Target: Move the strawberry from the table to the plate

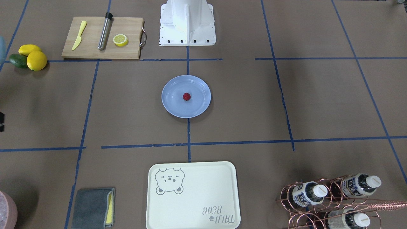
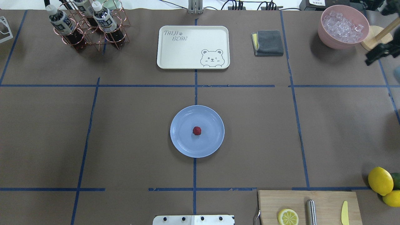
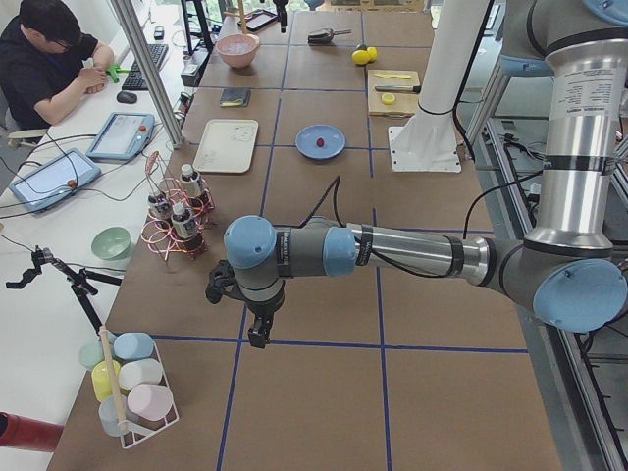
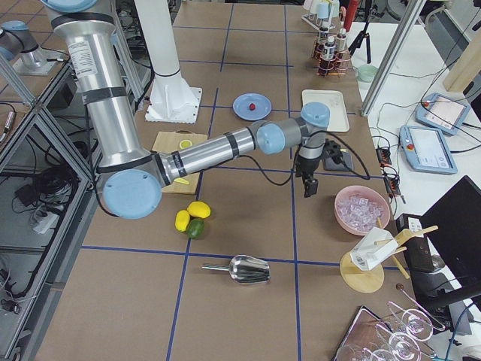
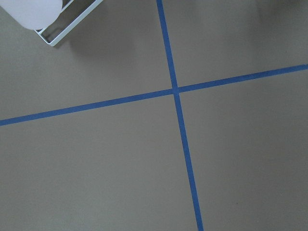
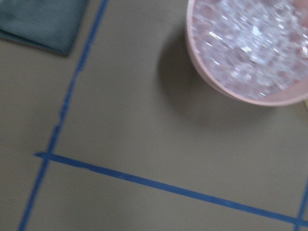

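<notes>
The tiny dark-red strawberry (image 1: 186,96) (image 2: 197,130) lies at the middle of the light-blue plate (image 1: 171,106) (image 2: 182,143), which sits at the centre of the brown-paper table (image 1: 127,111). No gripper is near it. In the exterior left view my left gripper (image 3: 257,334) hangs over the table's left end, far from the plate (image 3: 306,149). In the exterior right view my right gripper (image 4: 309,189) hangs near the pink bowl. I cannot tell whether either gripper is open or shut. The left wrist view shows mostly table, the right one the grey cloth and the pink bowl.
A cream bear tray (image 2: 193,47) and a grey cloth (image 2: 268,42) lie beyond the plate. A pink bowl of ice (image 2: 343,26) stands far right and a copper bottle rack (image 2: 87,28) far left. The cutting board (image 2: 307,206) carries a lemon half. Lemons (image 2: 381,181) lie beside it.
</notes>
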Controlling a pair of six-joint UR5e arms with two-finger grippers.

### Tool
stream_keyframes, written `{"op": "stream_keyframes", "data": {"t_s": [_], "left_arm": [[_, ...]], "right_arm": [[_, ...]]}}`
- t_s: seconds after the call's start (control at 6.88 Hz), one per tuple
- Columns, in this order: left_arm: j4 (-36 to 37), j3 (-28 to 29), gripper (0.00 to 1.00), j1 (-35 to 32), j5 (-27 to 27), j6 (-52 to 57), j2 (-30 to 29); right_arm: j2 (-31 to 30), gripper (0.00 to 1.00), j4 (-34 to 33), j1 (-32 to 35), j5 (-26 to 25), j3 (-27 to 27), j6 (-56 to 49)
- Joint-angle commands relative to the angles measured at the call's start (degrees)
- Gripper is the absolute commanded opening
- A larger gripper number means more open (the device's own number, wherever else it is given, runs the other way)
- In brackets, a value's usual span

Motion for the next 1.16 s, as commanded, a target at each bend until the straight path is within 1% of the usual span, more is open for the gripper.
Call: {"op": "stream_keyframes", "data": {"t_s": [0.0, 0.15, 0.29, 0.44, 0.58, 1.02], "left_arm": [[-0.1, 0.24, 1.0, 1.21, -0.03, -0.02, -0.02], [-0.1, 0.15, 1.0, 1.22, 0.06, -0.02, -0.02], [-0.1, -0.2, 1.0, 1.22, 0.06, -0.02, -0.02], [-0.1, -0.37, 1.0, 1.22, -0.03, -0.02, -0.02], [-0.18, -0.46, 1.0, 1.22, -0.03, -0.02, -0.02], [-0.18, -0.64, 1.0, 1.22, -0.03, -0.02, -0.1]], "right_arm": [[-9.0, 1.0, -0.09, 11.46, 1.03, -0.17, -2.57], [-11.11, 1.0, -0.09, 12.91, 3.83, -0.51, -2.57], [-13.83, 1.0, 0.0, 13.97, 4.99, 0.09, -2.48], [-14.81, 1.0, 0.0, 14.07, 5.78, 0.53, -2.57], [-15.0, 1.0, 0.0, 14.07, 6.48, 0.89, -2.48], [-14.91, 1.0, 0.09, 14.07, 6.4, 1.06, -2.57]]}}
